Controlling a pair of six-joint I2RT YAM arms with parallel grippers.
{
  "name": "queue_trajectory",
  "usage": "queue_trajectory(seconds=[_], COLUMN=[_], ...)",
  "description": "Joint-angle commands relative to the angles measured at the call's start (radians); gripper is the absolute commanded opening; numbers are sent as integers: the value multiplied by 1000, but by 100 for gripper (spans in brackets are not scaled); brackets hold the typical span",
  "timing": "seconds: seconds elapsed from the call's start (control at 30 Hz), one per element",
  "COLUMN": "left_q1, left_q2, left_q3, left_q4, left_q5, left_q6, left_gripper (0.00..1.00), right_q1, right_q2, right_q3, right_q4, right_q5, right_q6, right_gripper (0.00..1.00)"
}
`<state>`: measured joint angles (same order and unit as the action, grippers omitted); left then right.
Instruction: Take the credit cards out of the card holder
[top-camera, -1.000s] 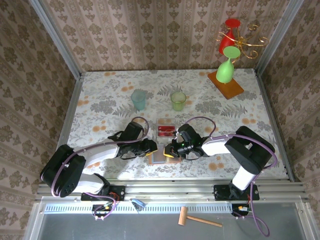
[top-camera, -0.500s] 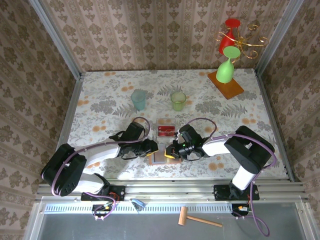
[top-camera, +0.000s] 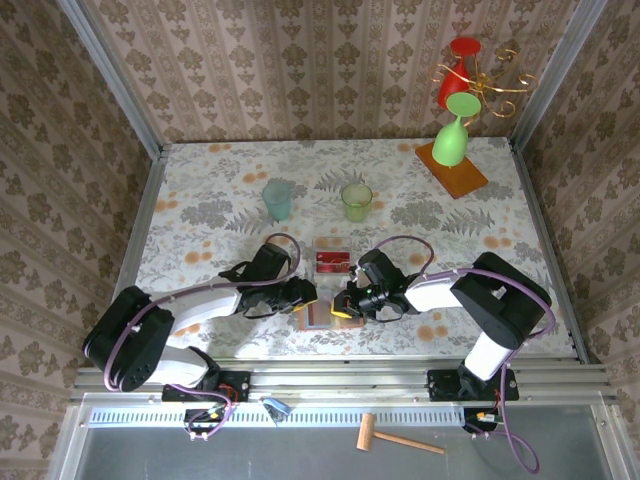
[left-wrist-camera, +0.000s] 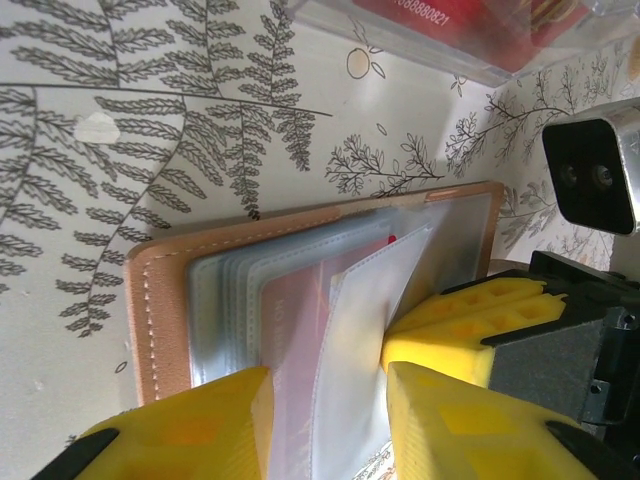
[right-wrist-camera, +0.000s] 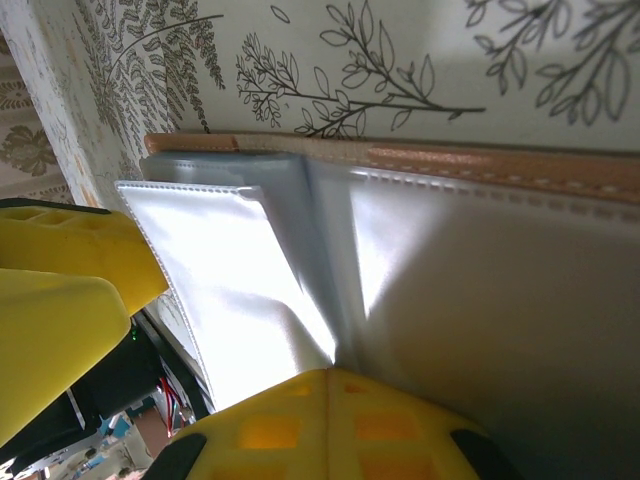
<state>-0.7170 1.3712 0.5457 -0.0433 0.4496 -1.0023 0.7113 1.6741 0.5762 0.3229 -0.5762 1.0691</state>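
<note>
The tan card holder (top-camera: 318, 314) lies open on the table between both grippers, its clear sleeves (left-wrist-camera: 225, 300) fanned out. A pale red credit card (left-wrist-camera: 295, 345) shows inside one sleeve. My left gripper (left-wrist-camera: 328, 405) is open, its yellow fingers (left-wrist-camera: 200, 425) straddling the sleeves from the near side. My right gripper (right-wrist-camera: 328, 378) is shut, pinching the edge of one clear sleeve (right-wrist-camera: 240, 270) and holding it lifted. In the left wrist view its yellow fingers (left-wrist-camera: 460, 320) sit at the holder's right edge. More red credit cards (top-camera: 331, 262) lie in a clear tray (left-wrist-camera: 420, 45) just behind the holder.
A blue-green cup (top-camera: 278, 199) and a green cup (top-camera: 356, 201) stand behind the tray. At the back right an orange board (top-camera: 452, 168) carries a green glass, with a red glass on a gold rack above. The table's front edge is close in front of the holder.
Almost nothing. The left gripper has stayed over the card holder. The right gripper keeps its pinch on the sleeve.
</note>
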Motion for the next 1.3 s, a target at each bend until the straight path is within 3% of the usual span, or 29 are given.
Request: queue_trajectory(seconds=[0.0, 0.47, 0.73, 1.07, 1.27], left_q1=[-14, -37, -41, -56, -79], left_q2=[22, 53, 43, 46, 86], left_q3=[22, 36, 50, 73, 111], left_q4=[33, 70, 80, 93, 113], left_q5=[17, 29, 40, 46, 53], left_q6=[-22, -40, -49, -58, -64], left_gripper=[36, 27, 28, 29, 35], right_q1=[-3, -3, -5, -34, -76], right_q2=[-10, -16, -77, -275, -414], right_q3=[8, 5, 16, 61, 63], right_q4=[-53, -53, -104, -381, -499], right_q5=[29, 27, 49, 153, 197], right_q6=[-23, -21, -27, -120, -160], right_gripper=[5, 5, 14, 18, 19])
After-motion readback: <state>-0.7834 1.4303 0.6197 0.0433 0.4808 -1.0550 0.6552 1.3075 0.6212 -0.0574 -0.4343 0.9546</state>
